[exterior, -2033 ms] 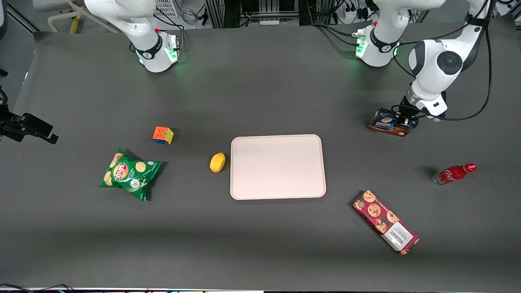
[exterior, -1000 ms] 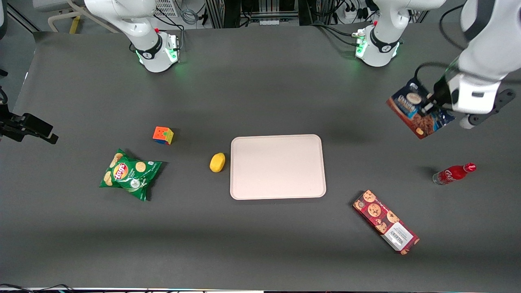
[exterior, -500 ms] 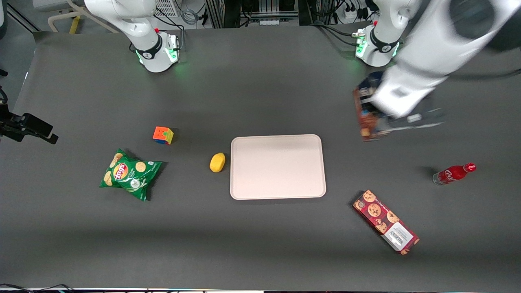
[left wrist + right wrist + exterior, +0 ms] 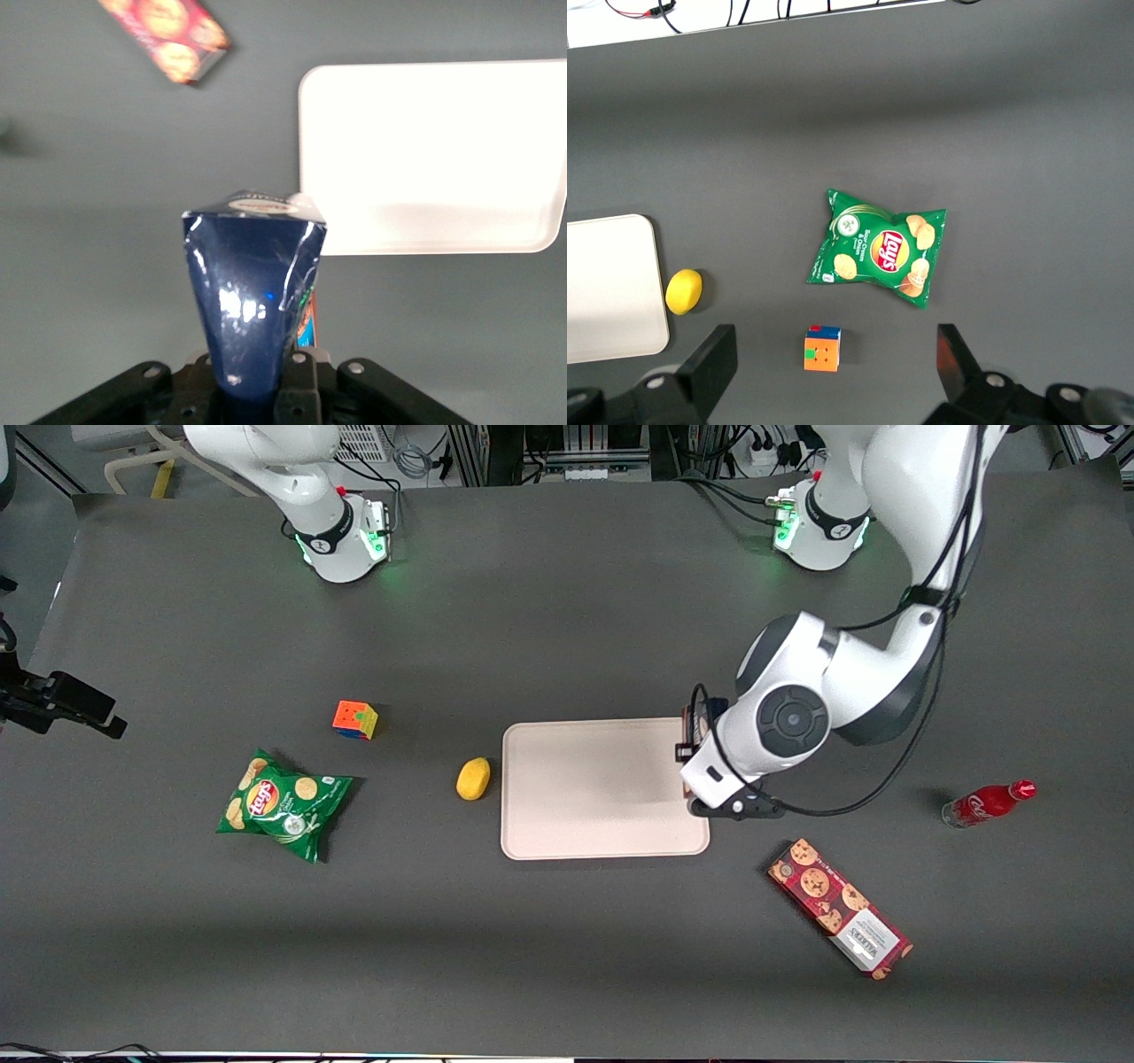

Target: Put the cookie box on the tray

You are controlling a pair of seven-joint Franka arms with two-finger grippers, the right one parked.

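Observation:
The navy cookie box [image 4: 252, 283] hangs in the air, pinched at one end by my left gripper [image 4: 257, 372], whose fingers are shut on it. It hovers above the working-arm-side edge of the pale cream tray [image 4: 594, 788], which lies flat on the table. In the front view the arm's wrist covers the gripper and most of the box. Only a sliver of the cookie box [image 4: 695, 722] shows at the tray's corner. The tray [image 4: 434, 150] has nothing on it.
A long red cookie box [image 4: 839, 908] lies nearer the front camera, toward the working arm's end. A red cola bottle [image 4: 988, 803] lies farther that way. A lemon [image 4: 473, 779] sits beside the tray, with a colour cube [image 4: 355, 719] and a green chips bag [image 4: 282, 804] toward the parked arm's end.
The gripper lifted the cookie box off the table near the working arm's end. It carried the box through the air to above the tray's edge.

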